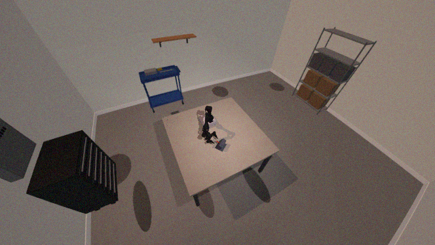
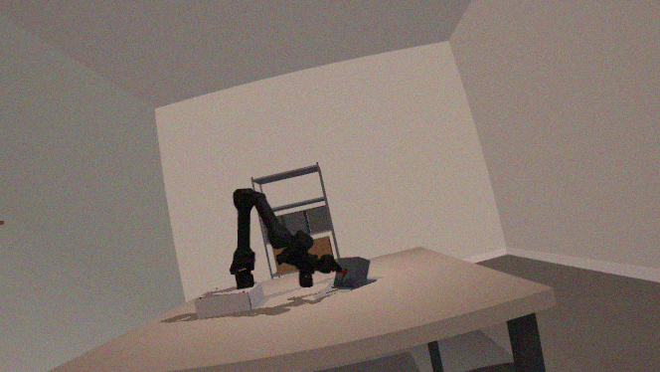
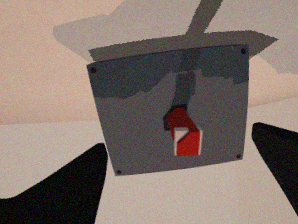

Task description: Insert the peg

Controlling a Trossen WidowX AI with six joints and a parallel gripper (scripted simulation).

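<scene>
The grey sloped panel (image 1: 222, 145) (image 2: 357, 271) (image 3: 133, 116) stands on the table (image 1: 203, 170) (image 2: 422, 298) in front of the arm. The red peg (image 1: 217, 141) (image 2: 344, 272) (image 3: 184, 135) sits in the hole in the panel's face, with its flat-sided end sticking out toward the wrist camera. My gripper (image 1: 213, 139) (image 2: 335, 268) (image 3: 180, 140) is open. Its black fingers stand wide on either side of the peg, a little back from the panel, and touch nothing.
A white box (image 2: 226, 302) lies on the table beside the arm's base. A metal shelf rack (image 1: 331, 70), a blue cart (image 1: 162, 85) and a black cabinet (image 1: 73, 170) stand on the floor, far from the table.
</scene>
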